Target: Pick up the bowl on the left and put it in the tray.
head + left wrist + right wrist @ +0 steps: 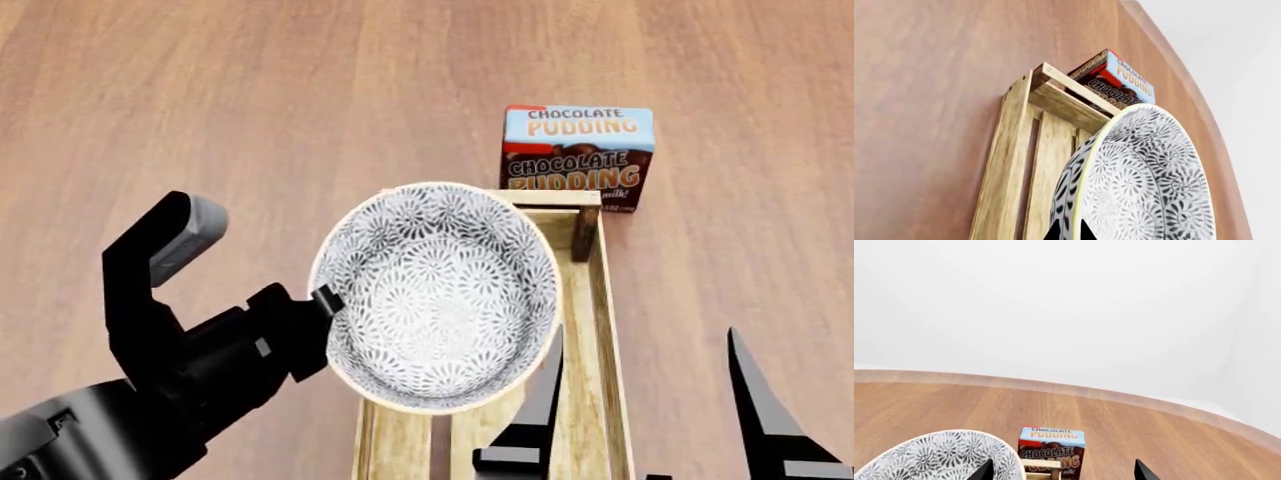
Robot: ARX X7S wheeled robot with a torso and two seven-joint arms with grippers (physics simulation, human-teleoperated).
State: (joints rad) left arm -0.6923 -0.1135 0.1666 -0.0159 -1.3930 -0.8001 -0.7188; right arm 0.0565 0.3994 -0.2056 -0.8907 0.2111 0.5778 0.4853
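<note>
The bowl (441, 295), white with a dense grey-blue floral pattern, hangs tilted over the far half of the tray (587, 330), a long light-wood slatted crate. My left gripper (324, 300) is shut on the bowl's left rim; in the left wrist view its two black fingertips (1083, 232) straddle the rim of the bowl (1141, 180), with the tray (1047, 150) behind. My right gripper (654, 390) stands open at the tray's near end, nothing between its fingers. In the right wrist view the right gripper (1062, 471) is spread wide, the bowl (941, 457) beside one fingertip.
A chocolate pudding box (578, 155) stands upright just beyond the tray's far end, also seen as the pudding box (1115, 82) and the box (1051, 450). The wooden table (267, 110) stretches to the left and far side; its curved edge (1121, 396) meets a white wall.
</note>
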